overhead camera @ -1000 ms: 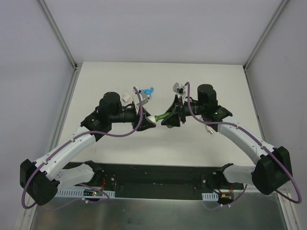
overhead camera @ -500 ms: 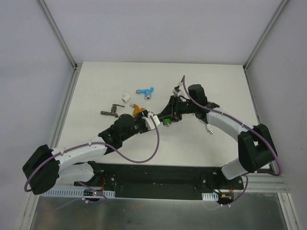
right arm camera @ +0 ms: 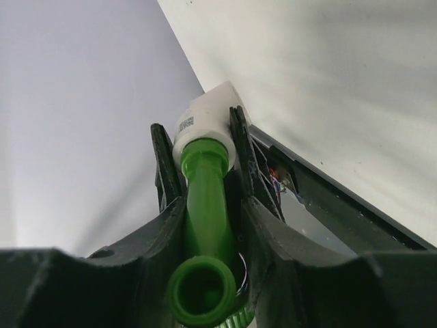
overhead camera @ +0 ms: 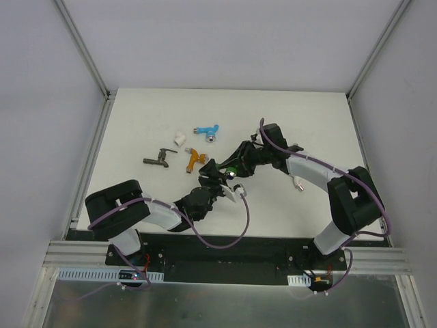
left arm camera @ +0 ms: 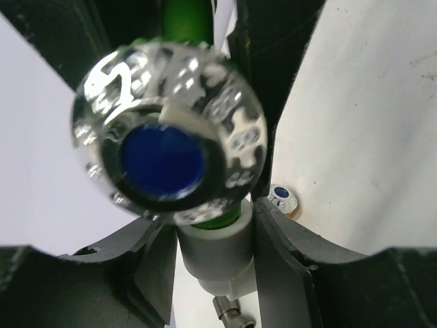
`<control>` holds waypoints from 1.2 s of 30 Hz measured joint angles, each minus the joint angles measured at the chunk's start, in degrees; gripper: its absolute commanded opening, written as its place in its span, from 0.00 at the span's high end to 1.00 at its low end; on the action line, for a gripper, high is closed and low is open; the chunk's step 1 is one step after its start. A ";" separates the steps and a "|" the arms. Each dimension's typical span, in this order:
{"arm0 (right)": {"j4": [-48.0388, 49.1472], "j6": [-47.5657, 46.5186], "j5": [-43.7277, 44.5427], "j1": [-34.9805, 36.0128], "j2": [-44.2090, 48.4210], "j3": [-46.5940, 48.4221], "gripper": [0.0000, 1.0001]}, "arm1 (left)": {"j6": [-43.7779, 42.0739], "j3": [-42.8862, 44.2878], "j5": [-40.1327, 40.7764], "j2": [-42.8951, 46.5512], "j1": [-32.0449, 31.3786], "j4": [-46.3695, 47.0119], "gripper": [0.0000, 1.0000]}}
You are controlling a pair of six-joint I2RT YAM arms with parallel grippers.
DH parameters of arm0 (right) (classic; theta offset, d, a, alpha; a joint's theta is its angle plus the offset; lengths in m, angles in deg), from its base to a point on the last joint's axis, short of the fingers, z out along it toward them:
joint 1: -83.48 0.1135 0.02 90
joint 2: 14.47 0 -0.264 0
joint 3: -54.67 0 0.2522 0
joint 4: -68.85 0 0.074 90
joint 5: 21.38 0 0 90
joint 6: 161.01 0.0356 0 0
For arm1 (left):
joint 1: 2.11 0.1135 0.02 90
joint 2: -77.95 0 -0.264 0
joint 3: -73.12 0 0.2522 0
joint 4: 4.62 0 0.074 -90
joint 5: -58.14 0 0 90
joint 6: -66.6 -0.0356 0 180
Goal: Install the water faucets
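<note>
**Five faucets, two white fittings in sight**

One green faucet [right arm camera: 205, 212] is held over the counter [overhead camera: 307, 123]. The right tool [right arm camera: 205, 181] is clenched on its body, and the left tool [left arm camera: 215, 247] grasps the white fitting [left arm camera: 217, 266] at its end. Four more lie apart on the counter: blue faucet [overhead camera: 207, 131], orange faucet [overhead camera: 194, 159], dark grey faucet [overhead camera: 158, 160] and white faucet. One loose white fitting [overhead camera: 179, 139] lies near the blue one.

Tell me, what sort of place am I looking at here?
Probably a robotics lab test cell: a white table boxed in by metal frame posts and blank walls, two robot arms bolted at its near edge, and small coloured taps lying on it.
</note>
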 measured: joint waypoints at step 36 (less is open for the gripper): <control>-22.80 -81.20 2.75 6.23 25.77 8.33 0.06 | 50.88 6.60 -50.01 36.98 18.16 -57.18 1.00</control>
